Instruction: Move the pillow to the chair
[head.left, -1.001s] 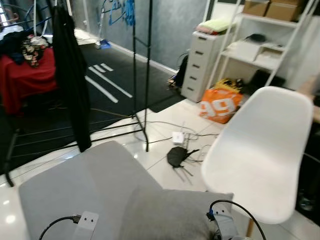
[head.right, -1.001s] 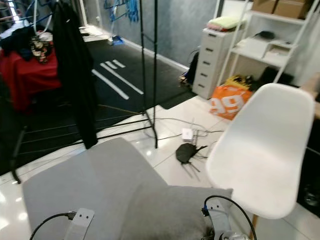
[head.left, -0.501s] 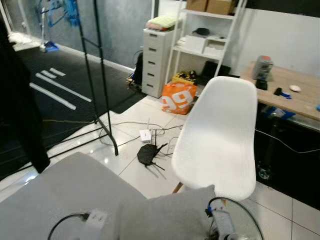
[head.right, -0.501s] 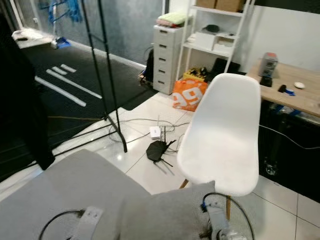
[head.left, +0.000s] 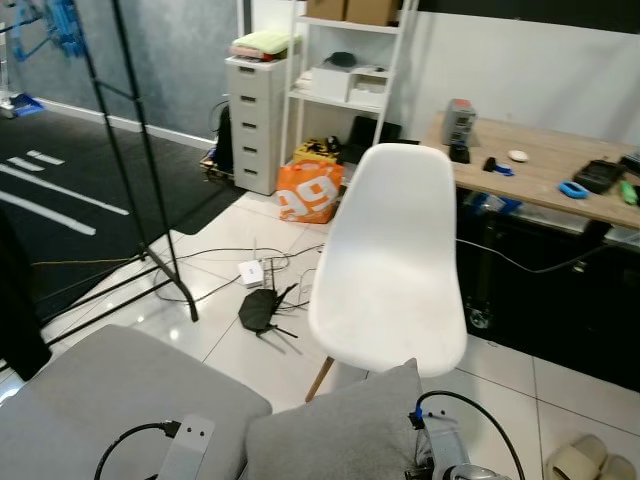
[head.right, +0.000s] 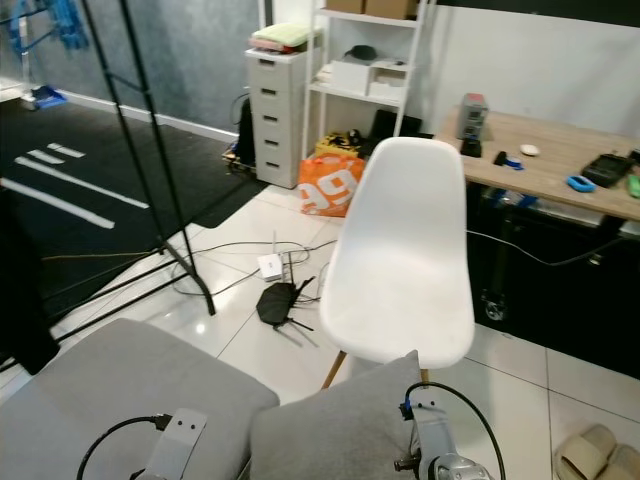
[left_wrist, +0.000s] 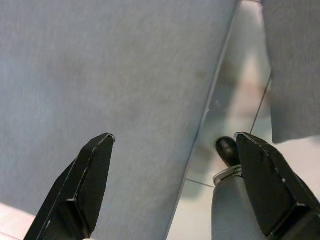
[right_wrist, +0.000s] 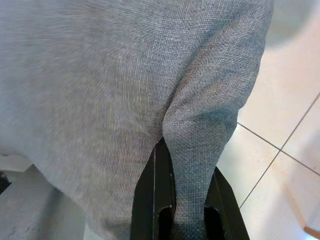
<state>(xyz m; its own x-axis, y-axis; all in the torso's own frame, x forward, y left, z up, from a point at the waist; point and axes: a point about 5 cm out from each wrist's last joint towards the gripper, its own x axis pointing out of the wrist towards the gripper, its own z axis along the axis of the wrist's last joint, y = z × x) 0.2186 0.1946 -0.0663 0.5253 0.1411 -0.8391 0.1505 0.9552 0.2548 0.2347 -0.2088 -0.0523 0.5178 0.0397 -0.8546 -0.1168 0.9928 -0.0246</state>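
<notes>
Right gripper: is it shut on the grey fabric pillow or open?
Shut on it. The right gripper pinches a fold of the grey fabric pillow between its two black fingers.

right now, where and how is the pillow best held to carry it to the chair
By its edge fold, come at from above, as the right gripper has it: the grey pillow is soft, so its fabric bunches into a ridge between the black fingers. The white chair stands just ahead.

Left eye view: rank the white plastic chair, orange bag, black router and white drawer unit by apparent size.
1. White plastic chair
2. White drawer unit, farther off
3. Orange bag
4. Black router; close to the bag, so unsure.
</notes>
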